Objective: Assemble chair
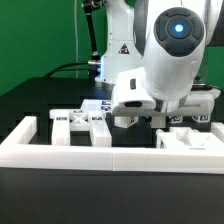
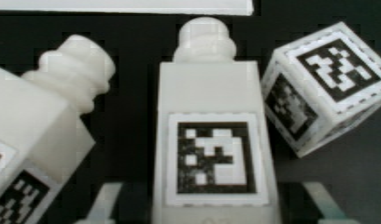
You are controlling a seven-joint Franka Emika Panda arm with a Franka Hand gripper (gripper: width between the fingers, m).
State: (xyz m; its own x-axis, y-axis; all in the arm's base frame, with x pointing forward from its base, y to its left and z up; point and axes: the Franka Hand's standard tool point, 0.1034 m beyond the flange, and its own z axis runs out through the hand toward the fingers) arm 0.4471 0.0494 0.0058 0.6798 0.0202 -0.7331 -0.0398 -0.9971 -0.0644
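**Chair build: gripper clamped on a pegged piece, plenty hidden**

The gripper (image 2: 205, 207) was pinched onto the pegged piece (image 2: 208, 110), with its fingers (image 2: 109, 205) pressed against the two long sides and the tag facing the wrist camera. My guess at why: squeezing the flat sides should stop the piece from swinging, and it leaves the stepped peg end free to plug into something. That's my read, not a fact.

The chair parts lay loose on the black tabletop (image 1: 25, 100), toward the edge nearest the exterior camera, just behind the white border frame (image 1: 60, 150). A second pegged piece (image 2: 54, 110) lay just beside the gripped one, angled away from it. A tagged block (image 2: 329, 85) sat near on the other side, tilted.

In the exterior view the arm's fat wrist housing (image 1: 170, 50) covered most of the grip, so I couldn't tell whether the piece was lifted or resting. The wrist view showed the fingertips just at its bottom edge. There was also a white strip (image 2: 116, 5) beyond the pegs, and I couldn't say if it was frame or board.
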